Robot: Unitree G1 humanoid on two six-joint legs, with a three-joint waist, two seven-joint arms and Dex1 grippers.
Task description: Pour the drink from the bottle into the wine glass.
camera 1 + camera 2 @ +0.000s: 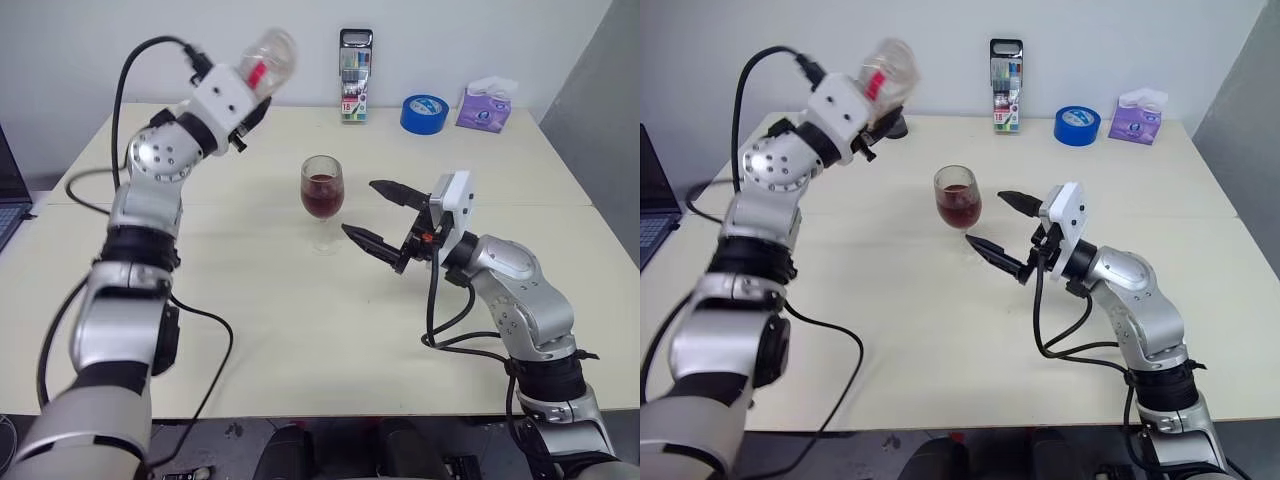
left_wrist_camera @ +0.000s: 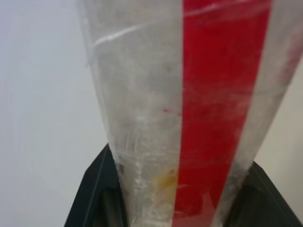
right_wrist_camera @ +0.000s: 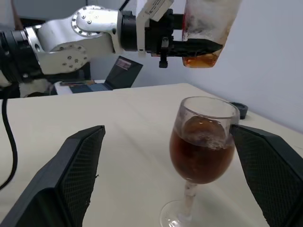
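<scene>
Jaws of my left gripper (image 1: 258, 88) are clamping the bottle (image 1: 268, 58), which I am holding raised above the table's (image 1: 300, 340) far left part, well apart from the glass (image 1: 322, 200); jaws of my right gripper (image 1: 372, 212) are standing wide, holding nothing, its fingers (image 3: 75, 170) pointing toward the glass from just right of it without touching it; the glass is standing upright near the table's middle, its bowl roughly half filled with dark red-brown drink (image 3: 201, 158); the bottle is looking nearly drained, with a small amber residue (image 3: 201, 60) pooled at its lower end in the right wrist view; a small dark cap (image 3: 239, 109) is lying on the table behind the glass; pens (image 1: 354, 75), blue tape (image 1: 424, 112) and a tissue pack (image 1: 484, 105) are sitting along the far edge. Step in hand, as I am judging it: the pour proper is looking complete, and I am carrying the bottle clear of the glass. Next move, in my estimate: lowering the bottle upright onto open table to the left, keeping it away from the glass, and drawing the right fingers back without knocking the stem (image 1: 323, 236).
</scene>
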